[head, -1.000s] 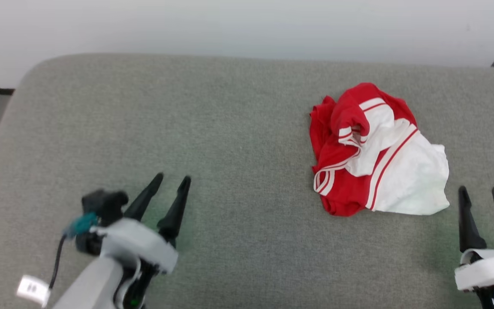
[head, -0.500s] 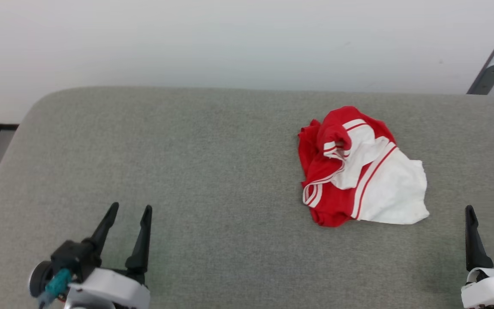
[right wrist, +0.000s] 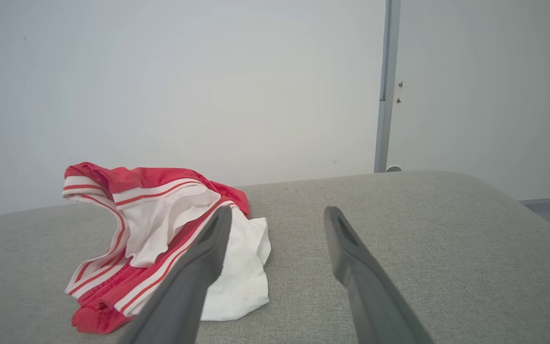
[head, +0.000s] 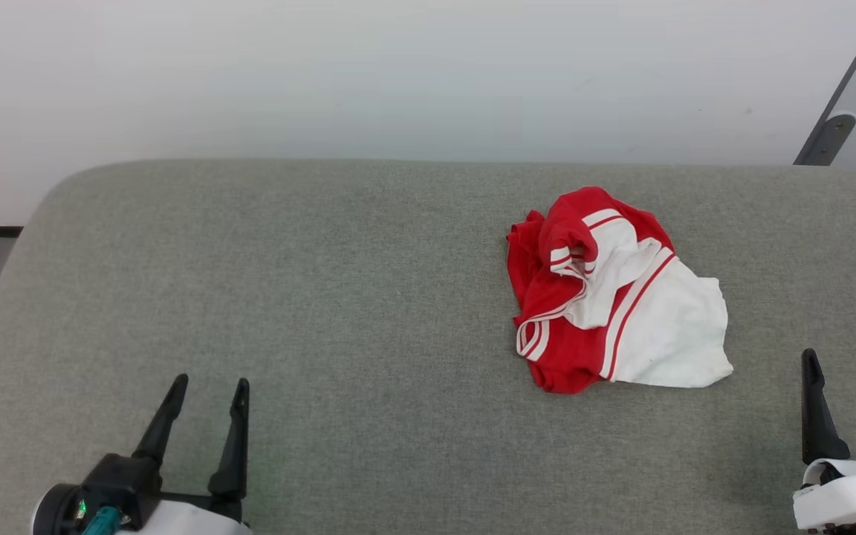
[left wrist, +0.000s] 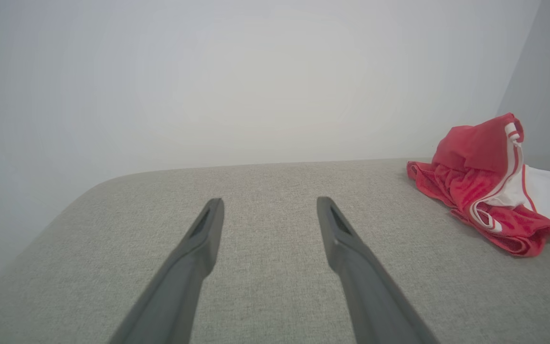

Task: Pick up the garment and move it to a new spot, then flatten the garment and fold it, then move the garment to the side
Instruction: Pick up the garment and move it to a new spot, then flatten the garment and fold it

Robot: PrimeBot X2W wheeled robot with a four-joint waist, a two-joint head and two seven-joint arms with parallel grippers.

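the garment (head: pixel 614 297) lies crumpled at two o'clock, probably awaiting pickup. left end effector (head: pixel 210 381) and right end effector (head: pixel 838 355) rest empty, fingers apart.

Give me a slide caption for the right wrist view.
Open right hand hovers near the crumpled red-and-white garment on the grey cushion.

Garment (head: pixel 614 297), ahead-left of the right end effector (head: pixel 838 355), is bunched up, so most of its cloth is folded under & can't be made out. One finger (right wrist: pixel 189 282) of that end effector covers part of the white panel in the right wrist view. Left end effector (head: pixel 210 380) & the right one: wrists cut off at head view's btm edge.
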